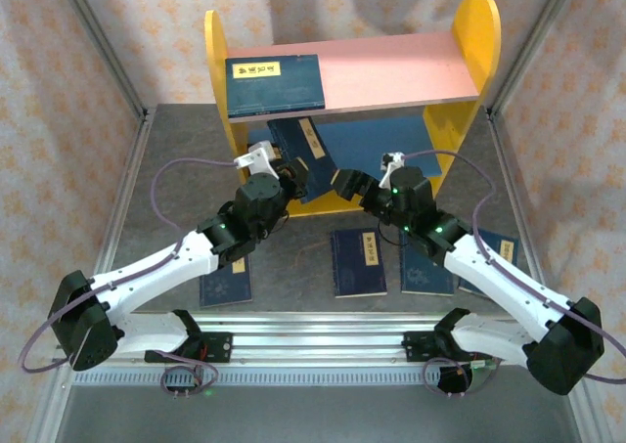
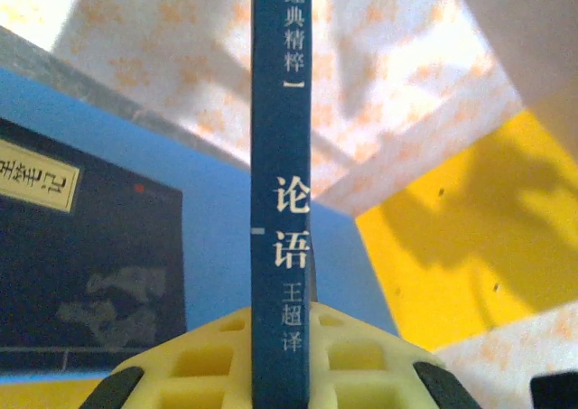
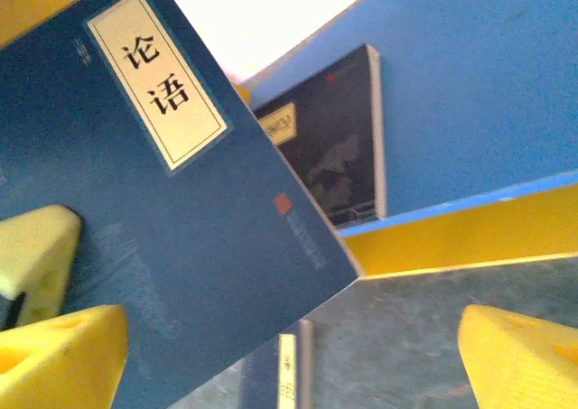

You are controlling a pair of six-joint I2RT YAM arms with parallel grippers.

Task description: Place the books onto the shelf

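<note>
Find left tool (image 1: 290, 174) clamped shut on held book (image 2: 280, 201), with spine upright between yellow fingers (image 2: 361, 368) and white title characters legible. Locate held book at front of shelf (image 1: 476, 32), tilted over blue board (image 3: 488, 84), one corner overlapping yellow base (image 3: 470, 237) in right wrist view. Find right tool (image 1: 344, 182) open, its fingers (image 3: 519, 359) set wide, the right one well clear of held book; contact of the other with the cover: cannot tell. Note cover with pale title label facing right wrist camera.

Record lower book (image 3: 334, 147) lying on blue board behind held book. Record top book (image 1: 276, 81) lying flat at left end of pink board (image 1: 401, 66), label toward the back.

Count four loose books on worktop (image 1: 176, 169) in front of shelf: one (image 1: 358, 262) in the middle, one (image 1: 425, 269) just beside it and partly under right arm, one (image 1: 494, 250) further right under same arm, one (image 1: 225, 287) at left, partly under left arm.
</note>
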